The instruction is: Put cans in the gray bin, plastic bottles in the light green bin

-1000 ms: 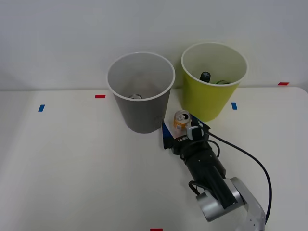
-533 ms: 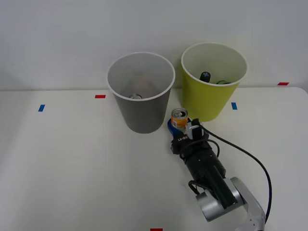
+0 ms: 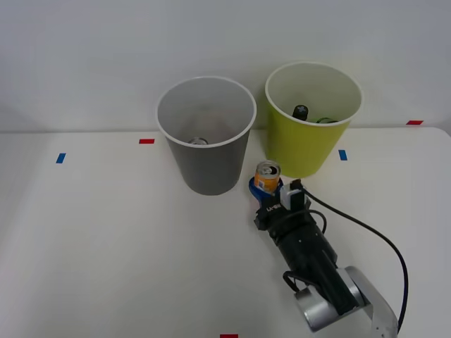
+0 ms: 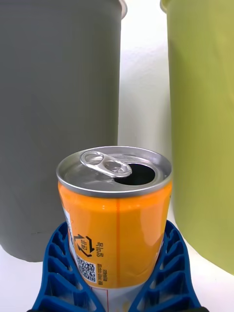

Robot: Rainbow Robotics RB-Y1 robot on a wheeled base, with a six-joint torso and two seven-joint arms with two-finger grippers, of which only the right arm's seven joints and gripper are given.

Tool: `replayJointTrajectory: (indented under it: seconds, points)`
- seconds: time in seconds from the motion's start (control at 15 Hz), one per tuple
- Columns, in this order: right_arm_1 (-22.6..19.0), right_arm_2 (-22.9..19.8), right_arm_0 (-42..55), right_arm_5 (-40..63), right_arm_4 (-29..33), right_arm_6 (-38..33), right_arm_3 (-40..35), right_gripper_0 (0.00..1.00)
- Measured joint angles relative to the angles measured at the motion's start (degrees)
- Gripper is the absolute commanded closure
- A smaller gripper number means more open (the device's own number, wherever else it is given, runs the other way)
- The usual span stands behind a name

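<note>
An orange can [image 3: 267, 176] with an open silver pull-tab top stands upright between the two bins, and my right gripper [image 3: 267, 189] is shut on its lower half. The wrist view has the same can [image 4: 116, 219] close up, a blue ribbed finger [image 4: 58, 278] pressed against each side of it. The gray bin [image 3: 206, 169] rises just behind and left of it, with another can [image 3: 198, 141] at its bottom. The light green bin [image 3: 303, 151] is behind and right and holds a bottle with a dark cap [image 3: 301, 110] and a greenish clear bottle [image 3: 326, 120].
The white table [image 3: 106, 232] carries small red and blue tape marks [image 3: 146, 141] near its edges. My arm's black cable [image 3: 366, 232] loops out to the right. In the wrist view the gray bin wall [image 4: 58, 122] and the green bin wall [image 4: 204, 136] flank a narrow gap.
The blue fingers, spread wide on either side of the can a second ago, have come together onto it. The wrist has shifted slightly right.
</note>
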Motion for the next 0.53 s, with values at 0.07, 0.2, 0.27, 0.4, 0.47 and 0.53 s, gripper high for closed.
replayJointTrajectory:
  seconds: [0.07,0.2,0.27,0.4,0.47,0.53]
  points:
    - [-0.3,0.1,0.3,-0.6,-0.2,0.0,-0.2,1.0]
    - [-1.4,0.5,1.8,-0.9,-0.4,-0.3,-2.5,1.0]
    - [-2.4,1.0,3.7,-0.9,-0.9,-0.4,-5.3,1.0]
    - [-5.1,2.5,8.9,-0.9,-3.3,-0.5,-12.4,1.0]
    - [-6.7,3.5,11.9,-0.9,-5.0,-0.6,-16.7,1.0]
    - [-8.3,4.3,14.8,-0.9,-6.7,-0.6,-20.9,1.0]
